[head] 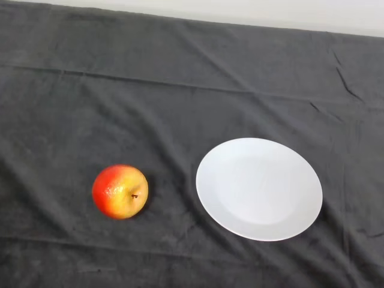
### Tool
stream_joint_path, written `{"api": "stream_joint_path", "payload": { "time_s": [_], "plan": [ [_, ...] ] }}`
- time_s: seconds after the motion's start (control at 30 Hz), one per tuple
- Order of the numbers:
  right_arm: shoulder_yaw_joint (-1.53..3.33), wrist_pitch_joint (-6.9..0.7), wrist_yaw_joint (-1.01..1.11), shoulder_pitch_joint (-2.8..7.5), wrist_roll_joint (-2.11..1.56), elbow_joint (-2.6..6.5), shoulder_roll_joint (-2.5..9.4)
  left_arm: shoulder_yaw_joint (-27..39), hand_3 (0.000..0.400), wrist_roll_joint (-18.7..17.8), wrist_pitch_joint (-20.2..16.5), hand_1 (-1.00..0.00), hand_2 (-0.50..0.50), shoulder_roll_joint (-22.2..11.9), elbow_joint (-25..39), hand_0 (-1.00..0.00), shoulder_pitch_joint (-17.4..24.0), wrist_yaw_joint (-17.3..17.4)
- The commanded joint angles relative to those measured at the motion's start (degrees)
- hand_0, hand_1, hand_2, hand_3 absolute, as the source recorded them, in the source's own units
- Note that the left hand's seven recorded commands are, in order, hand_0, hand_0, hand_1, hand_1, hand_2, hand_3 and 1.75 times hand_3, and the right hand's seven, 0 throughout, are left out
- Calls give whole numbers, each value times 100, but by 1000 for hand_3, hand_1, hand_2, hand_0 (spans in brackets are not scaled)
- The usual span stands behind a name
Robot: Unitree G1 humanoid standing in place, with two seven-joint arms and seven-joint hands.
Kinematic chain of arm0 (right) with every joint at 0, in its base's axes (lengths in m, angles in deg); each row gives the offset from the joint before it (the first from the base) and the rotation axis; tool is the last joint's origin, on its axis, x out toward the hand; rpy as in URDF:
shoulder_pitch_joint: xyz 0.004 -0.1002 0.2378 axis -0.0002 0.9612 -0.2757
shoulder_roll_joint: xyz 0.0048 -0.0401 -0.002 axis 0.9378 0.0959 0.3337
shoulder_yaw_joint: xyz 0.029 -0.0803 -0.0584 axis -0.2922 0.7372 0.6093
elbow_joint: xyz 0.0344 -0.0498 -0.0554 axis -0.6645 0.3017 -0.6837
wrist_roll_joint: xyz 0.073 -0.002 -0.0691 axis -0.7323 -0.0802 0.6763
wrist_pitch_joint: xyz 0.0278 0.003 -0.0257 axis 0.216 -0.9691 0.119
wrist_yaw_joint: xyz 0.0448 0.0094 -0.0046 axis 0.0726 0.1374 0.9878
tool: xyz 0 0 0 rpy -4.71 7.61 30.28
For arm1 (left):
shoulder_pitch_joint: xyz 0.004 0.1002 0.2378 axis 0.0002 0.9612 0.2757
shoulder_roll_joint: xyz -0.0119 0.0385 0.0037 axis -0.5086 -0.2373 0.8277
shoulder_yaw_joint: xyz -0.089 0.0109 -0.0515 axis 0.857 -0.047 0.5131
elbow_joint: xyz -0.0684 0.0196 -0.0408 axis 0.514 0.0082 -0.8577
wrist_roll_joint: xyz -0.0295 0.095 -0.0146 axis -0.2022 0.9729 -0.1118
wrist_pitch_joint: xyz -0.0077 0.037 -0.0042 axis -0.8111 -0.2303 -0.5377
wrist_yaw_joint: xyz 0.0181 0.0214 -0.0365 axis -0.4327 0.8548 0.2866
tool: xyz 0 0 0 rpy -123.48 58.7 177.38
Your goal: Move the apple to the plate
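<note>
A red and yellow apple [120,191] lies on the dark cloth at the lower left of the head view, its stem turned toward the right. A white round plate [259,188] sits to the right of it, with nothing on it. A strip of cloth about as wide as the apple separates the two.
The dark cloth [180,90] covers the whole table and lies in creases. Its far edge runs along the top of the view against a pale surface [252,9].
</note>
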Motion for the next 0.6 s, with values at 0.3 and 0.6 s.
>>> {"api": "stream_joint_path", "payload": {
  "time_s": [0.3, 0.6],
  "plan": [
    [-16, -126, -18, 697, -14, 307, 723, 194, 0, 282, 4, 0, 0, 93, -170, 0, -426, 72],
    [-15, -126, -18, 697, -15, 307, 723, 126, 0, 583, 195, 0, 0, 81, -128, 0, -568, -30]
  ]
}}
